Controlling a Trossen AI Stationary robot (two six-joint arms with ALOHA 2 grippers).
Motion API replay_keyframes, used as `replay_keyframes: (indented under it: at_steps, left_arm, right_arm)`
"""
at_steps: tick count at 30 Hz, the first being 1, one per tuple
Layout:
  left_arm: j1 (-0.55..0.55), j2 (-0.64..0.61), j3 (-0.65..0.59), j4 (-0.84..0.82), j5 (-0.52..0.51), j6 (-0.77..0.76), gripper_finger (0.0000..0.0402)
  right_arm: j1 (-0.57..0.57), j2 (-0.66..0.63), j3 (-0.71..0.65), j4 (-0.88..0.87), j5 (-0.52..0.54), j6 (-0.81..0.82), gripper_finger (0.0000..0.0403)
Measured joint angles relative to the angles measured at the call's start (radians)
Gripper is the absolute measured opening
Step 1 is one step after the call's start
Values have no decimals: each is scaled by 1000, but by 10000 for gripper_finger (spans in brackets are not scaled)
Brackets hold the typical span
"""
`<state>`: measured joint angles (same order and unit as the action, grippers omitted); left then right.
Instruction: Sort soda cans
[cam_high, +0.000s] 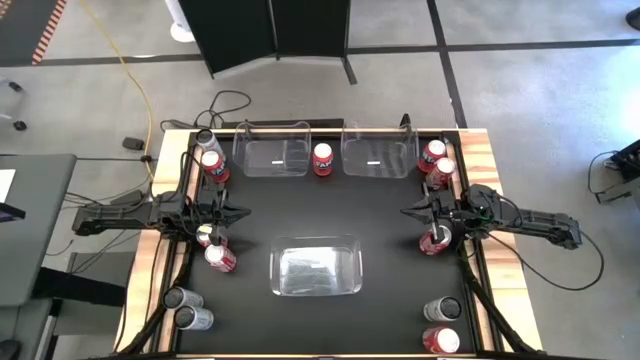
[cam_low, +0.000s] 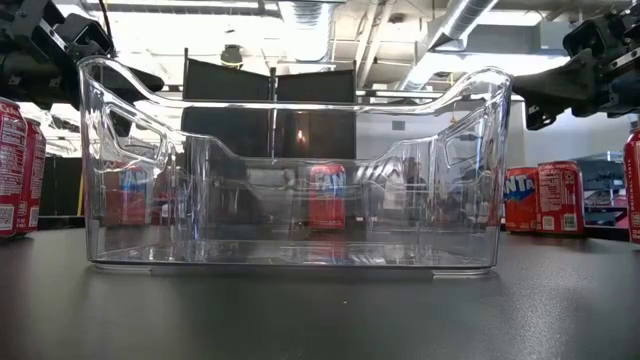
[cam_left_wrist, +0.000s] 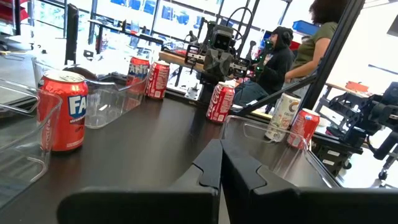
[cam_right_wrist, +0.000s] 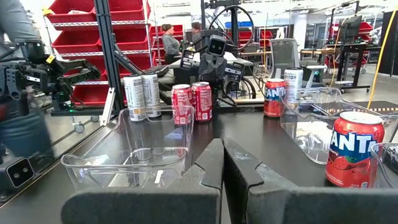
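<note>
i am hovering my right gripper (cam_high: 408, 210) and left gripper (cam_high: 243, 212) with fingers closed and empty, an upright red can (cam_high: 434, 240) standing just beside the right one, two red cans (cam_high: 215, 248) near the left, all bins (cam_high: 316, 268) empty.

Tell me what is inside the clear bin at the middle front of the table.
The near bin holds no cans: only its clear floor with glare shows from above. In the low view, the red can seen through its walls stands behind it, between the two far bins.
</note>
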<state>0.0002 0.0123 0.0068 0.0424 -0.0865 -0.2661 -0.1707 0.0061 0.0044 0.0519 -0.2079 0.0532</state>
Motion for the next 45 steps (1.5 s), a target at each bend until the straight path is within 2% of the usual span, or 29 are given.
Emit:
replay_keyframes:
  at_steps: [15,27,32,35,39,45]
  left_arm:
    - [0,0,0,4,-15,-13,0]
    - [0,0,0,109,-52,-105,1]
    - [0,3,26,78,-130,-172,33]
    - [0,16,62,32,-197,-169,62]
    - [1,43,157,-35,-330,-272,97]
    - [1,172,332,-122,-377,-286,125]
  right_arm:
    - [0,0,0,0,0,0,27]
    - [0,0,0,0,0,0,27]
    - [0,0,0,13,0,-5,27]
    - [-2,0,0,123,0,-6,27]
    - [-2,-1,3,266,0,-8,27]
    - [0,-1,29,363,0,21,27]
